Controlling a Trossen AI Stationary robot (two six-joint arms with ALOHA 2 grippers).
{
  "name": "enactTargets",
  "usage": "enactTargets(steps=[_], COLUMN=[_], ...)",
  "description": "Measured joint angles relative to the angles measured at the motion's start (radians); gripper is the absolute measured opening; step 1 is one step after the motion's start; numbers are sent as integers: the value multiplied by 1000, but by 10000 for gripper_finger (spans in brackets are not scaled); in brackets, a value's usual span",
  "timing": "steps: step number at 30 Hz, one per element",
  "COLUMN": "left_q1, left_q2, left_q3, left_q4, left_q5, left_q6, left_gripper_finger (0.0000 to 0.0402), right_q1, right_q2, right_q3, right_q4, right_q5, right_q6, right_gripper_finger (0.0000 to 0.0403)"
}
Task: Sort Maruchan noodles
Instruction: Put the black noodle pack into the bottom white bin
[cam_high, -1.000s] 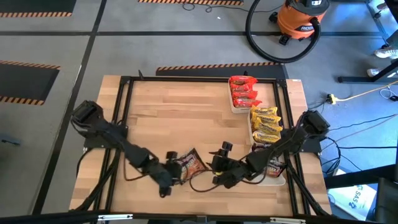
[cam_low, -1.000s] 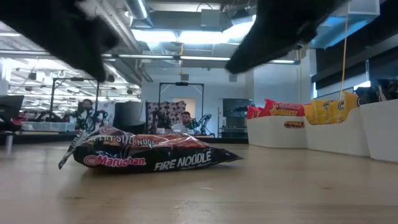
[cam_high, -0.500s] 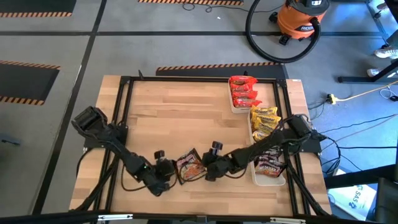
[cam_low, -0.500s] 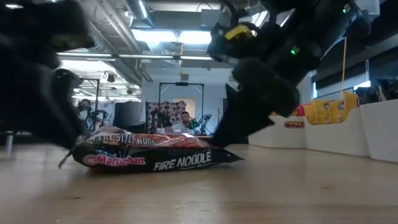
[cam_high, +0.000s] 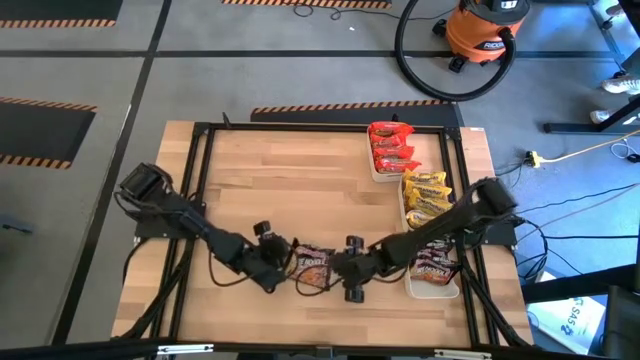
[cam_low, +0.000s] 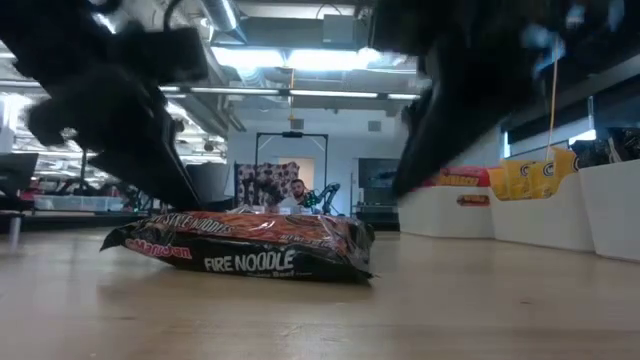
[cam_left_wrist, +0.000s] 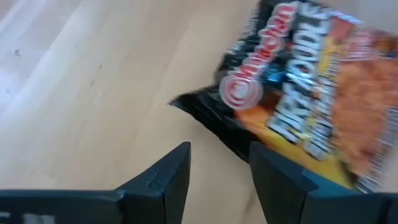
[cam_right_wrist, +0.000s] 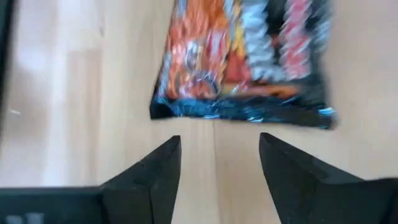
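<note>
The dark Fire Noodle packet (cam_high: 313, 267) lay flat on the worktop (cam_high: 290, 180), directly between my two tools, and neither had hold of it. It looked to me light, thin and crinkly, with a slick shiny wrapper and a brittle noodle block inside, so I judged it would slide away from a push and should be pinched at a sealed end or lifted by a long edge rather than squeezed across the middle. My left tool (cam_left_wrist: 217, 177) stood just short of one corner of the packet (cam_left_wrist: 305, 106), fingers parted with nothing between them; my right tool (cam_right_wrist: 219, 171) faced the opposite side, just short of the packet's crimped edge (cam_right_wrist: 242, 68), also parted and empty. Beyond my right tool, along the worktop's edge, sat the white trays (cam_high: 376, 172) with the red packets (cam_high: 391, 147), the yellow packets (cam_high: 427, 198) and more dark ones (cam_high: 437, 270) already filed. The overhead camera showed that lineup and both arms converging; the table-level camera showed what it could not, the packet (cam_low: 250, 252) puffed slightly, its corners lifted off the wood. Only the wrist cameras revealed the gap between each fingertip and the wrapper.
</note>
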Motion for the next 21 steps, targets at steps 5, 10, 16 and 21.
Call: enactTargets(steps=[5, 10, 16, 21], left_q1=[-87, -166, -186, -174], left_q2=[-53, -29, 46, 100], left_q3=[0, 0, 0, 0], left_q4=[66, 222, 316, 343], left_q5=[-13, -45, -50, -50], left_q6=[-6, 80, 151, 155], left_gripper_finger=[158, 158, 158, 158], right_q1=[-70, -193, -320, -403], right_q2=[-121, -129, -36, 67], right_q3=[0, 1, 1, -1], right_q4=[-28, 48, 129, 208], right_q5=[52, 6, -223, -471], right_q6=[-10, -20, -32, -19], right_gripper_finger=[198, 198, 223, 278])
